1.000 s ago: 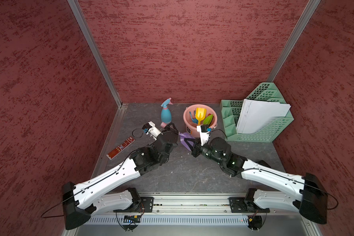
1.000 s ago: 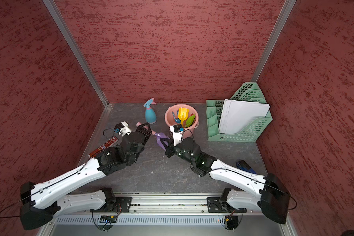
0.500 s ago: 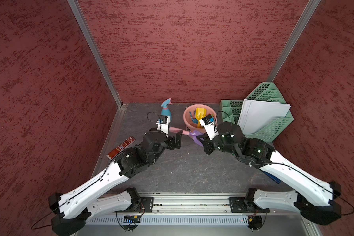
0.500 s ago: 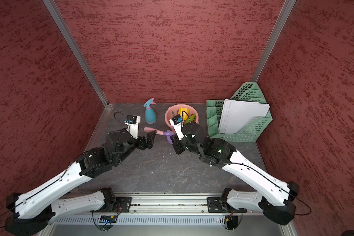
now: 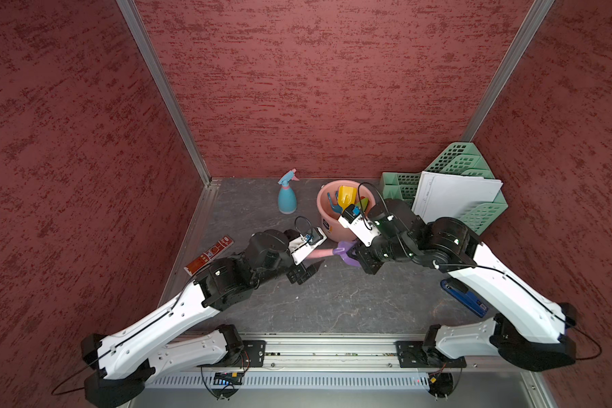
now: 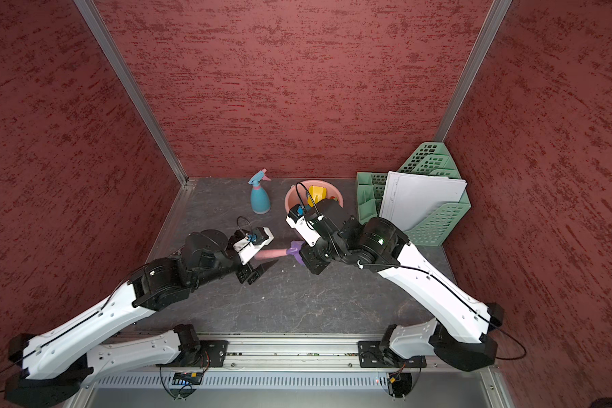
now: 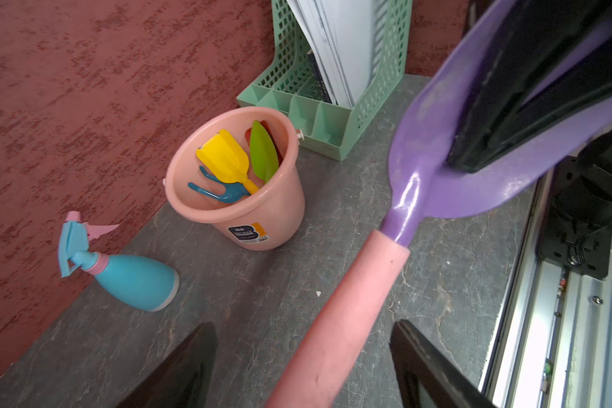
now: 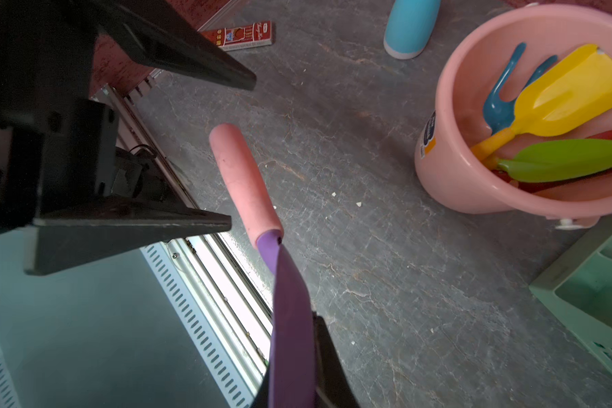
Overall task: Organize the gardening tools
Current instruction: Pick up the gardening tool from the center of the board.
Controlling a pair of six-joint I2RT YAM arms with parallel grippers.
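While the right claw (image 5: pixel 352 255) pinches the blade of the purple plastic scoop with the pink handle (image 7: pixel 414 190), aloft just beside the round pink plastic bucket (image 7: pixel 280 219), the left claw (image 7: pixel 302 326) stands wide astride that handle; best to centre, close firmly, then free the blade.

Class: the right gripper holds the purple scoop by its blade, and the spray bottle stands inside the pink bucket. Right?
No: the left wrist view shows the spray bottle standing beside the bucket. The right gripper does hold the purple scoop by its blade.
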